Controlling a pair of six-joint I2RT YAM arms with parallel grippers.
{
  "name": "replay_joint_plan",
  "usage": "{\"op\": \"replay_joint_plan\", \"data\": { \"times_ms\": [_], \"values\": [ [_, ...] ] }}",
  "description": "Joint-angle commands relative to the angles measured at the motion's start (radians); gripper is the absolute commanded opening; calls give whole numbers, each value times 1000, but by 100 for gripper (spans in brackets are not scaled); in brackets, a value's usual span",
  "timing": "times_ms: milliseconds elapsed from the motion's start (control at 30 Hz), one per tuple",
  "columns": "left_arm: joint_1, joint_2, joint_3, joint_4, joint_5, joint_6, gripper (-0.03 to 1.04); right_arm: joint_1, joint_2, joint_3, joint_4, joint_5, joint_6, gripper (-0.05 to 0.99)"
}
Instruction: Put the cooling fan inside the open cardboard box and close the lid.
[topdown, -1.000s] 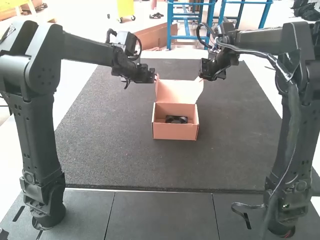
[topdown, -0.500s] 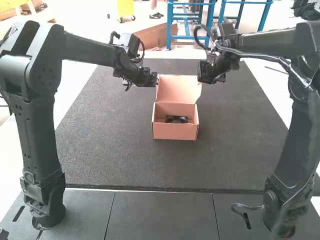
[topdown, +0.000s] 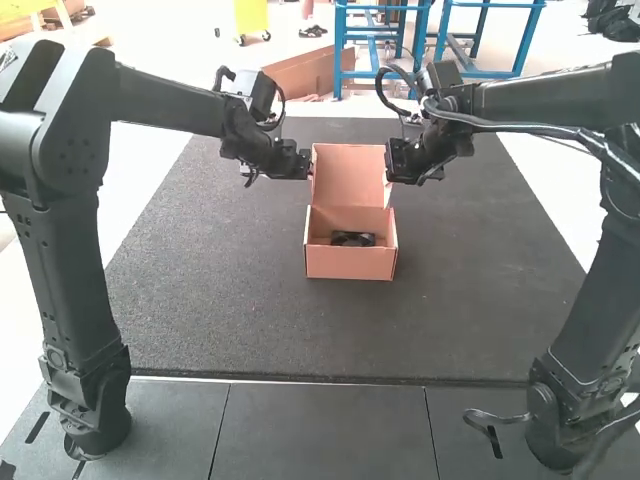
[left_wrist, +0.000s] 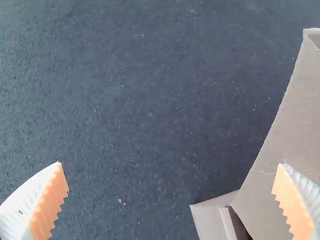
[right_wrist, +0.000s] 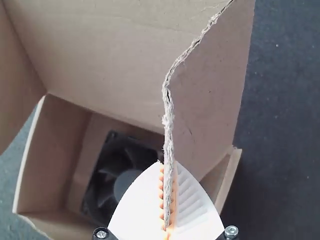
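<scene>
Inside, the fan (right_wrist: 117, 180) is seen in the box (topdown: 350, 258) on the bench (topdown: 200, 290). Its raised lid (topdown: 348, 175) is clamped by the right jaws; the left jaws are spread, perhaps touching it.

Right claw (topdown: 389, 172) moved in, pinching lid flap (right_wrist: 210, 100), left claw (topdown: 304, 170) drawn nearer box (topdown: 350, 256)

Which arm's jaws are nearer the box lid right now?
Right. Its jaws are clamped on a side flap of the lid; the left arm's jaws stand open just beside its opposite edge.
</scene>
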Motion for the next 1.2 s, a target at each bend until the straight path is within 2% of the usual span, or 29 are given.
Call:
{"op": "replay_joint_plan", "data": {
  "times_ms": [0,267,600,1000,1167],
  "values": [
    [-24,-52,-39,5,28,1,97,23,-25,-35,-6,-4,3,1],
    [-50,-90,-114,15,40,1,97,30,-60,-104,13,-4,11,1],
    [-56,-146,-185,15,40,2,97,51,-91,-174,16,-1,8,1],
    [-56,-274,-298,-5,39,16,97,76,-149,-276,17,91,-41,-1],
    [-56,-322,-346,5,39,19,97,83,-158,-314,20,100,-60,-1]
  ]
}}
